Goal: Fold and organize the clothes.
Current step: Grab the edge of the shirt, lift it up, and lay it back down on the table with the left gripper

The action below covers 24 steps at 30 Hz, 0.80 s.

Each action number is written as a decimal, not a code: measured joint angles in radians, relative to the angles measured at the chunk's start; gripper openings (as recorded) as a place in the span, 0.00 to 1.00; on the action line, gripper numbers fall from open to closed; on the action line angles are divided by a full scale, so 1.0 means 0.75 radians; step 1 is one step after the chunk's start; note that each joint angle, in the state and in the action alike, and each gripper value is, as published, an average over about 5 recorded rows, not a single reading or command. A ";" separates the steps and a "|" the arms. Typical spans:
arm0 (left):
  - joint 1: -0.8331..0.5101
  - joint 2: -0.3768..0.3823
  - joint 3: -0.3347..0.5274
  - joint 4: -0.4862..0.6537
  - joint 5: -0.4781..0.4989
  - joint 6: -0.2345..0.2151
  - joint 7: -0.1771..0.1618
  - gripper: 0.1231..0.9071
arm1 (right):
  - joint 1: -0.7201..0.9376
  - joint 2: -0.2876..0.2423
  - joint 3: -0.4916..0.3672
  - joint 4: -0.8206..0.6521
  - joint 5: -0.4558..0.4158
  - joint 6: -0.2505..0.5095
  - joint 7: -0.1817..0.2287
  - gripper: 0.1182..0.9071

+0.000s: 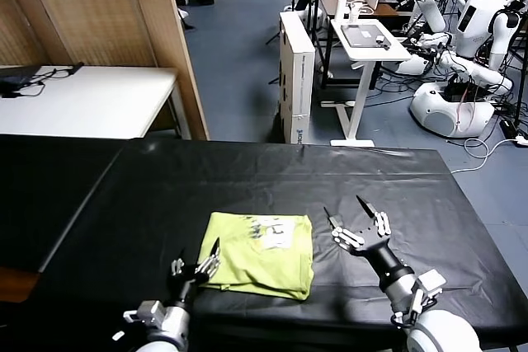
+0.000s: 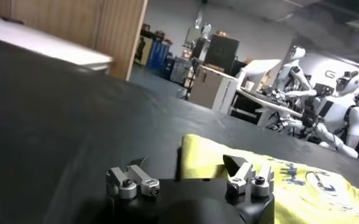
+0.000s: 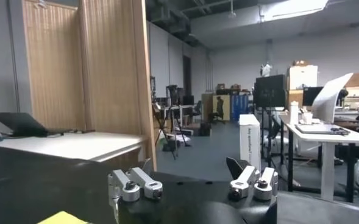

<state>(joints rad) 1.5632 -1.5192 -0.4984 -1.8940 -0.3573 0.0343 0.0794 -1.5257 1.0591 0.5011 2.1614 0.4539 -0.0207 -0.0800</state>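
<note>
My left hand (image 1: pixel 202 263) is spread wide at the near-left corner of the T-shirt (image 1: pixel 262 255), holding nothing. Right hand (image 1: pixel 353 220) is wide too, empty, just beside its right edge. One shirt, folded, near the bench (image 1: pixel 165 187) front edge. Soft, light, floppy; I'd pinch a folded edge.

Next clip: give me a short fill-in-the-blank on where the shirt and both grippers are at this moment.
1. The T-shirt lies folded on the ____ table.
2. The shirt's white print faces ____.
3. The ____ gripper sits at the shirt's near corner, fingers open.
4. The right gripper is open, off to the side of the shirt, and holds ____.

Missing words: black; up; left; nothing
</note>
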 joint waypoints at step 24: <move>0.009 0.023 -0.024 -0.065 -0.065 0.062 0.029 0.06 | 0.011 0.019 -0.023 -0.028 -0.046 0.005 -0.004 1.00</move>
<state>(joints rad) 1.5698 -1.5019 -0.5166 -1.9427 -0.4059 0.0810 0.1013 -1.5174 1.0733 0.4839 2.1408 0.4192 -0.0169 -0.0829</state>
